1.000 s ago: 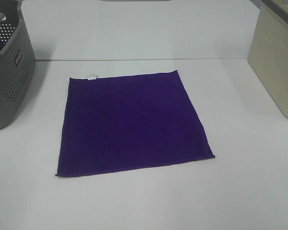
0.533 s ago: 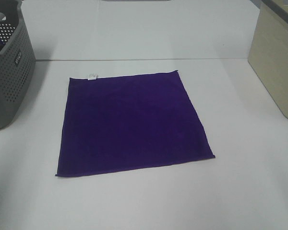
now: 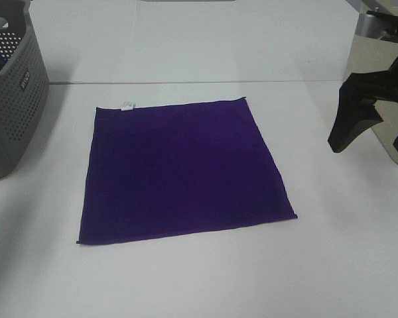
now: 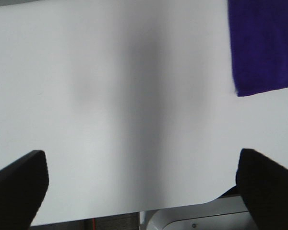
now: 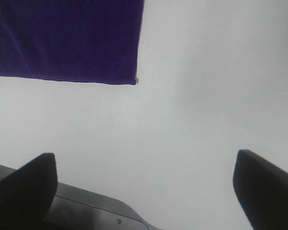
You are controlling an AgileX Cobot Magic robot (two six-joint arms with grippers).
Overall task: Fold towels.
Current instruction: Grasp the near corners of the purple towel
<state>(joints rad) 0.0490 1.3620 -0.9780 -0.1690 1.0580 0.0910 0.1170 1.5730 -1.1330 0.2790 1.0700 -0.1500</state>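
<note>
Where the towel lies: the purple towel [image 3: 186,172] is spread flat in a single layer in the middle of the white table [image 3: 205,285]. Its white tag [image 3: 128,105] sits on the far edge, near the far left corner.
Surface: plain matte white, with a thin seam [image 3: 278,81] running across it just beyond the towel's far edge.
Room, left: a grey perforated basket [image 3: 13,99] stands at the table's left side, apart from the towel.
Room, right: a beige box [image 3: 375,56] stands at the far right.
Right gripper [image 3: 370,147]: hangs over bare table by the box, to the right of the towel and not touching it. Its fingers are spread wide with nothing between them.
Left gripper [image 4: 144,191]: out of the high view. Its wrist camera shows both fingers wide apart over bare table near the table's edge, with one towel corner in sight.
Open room: white table shows on all four sides of the towel.
</note>
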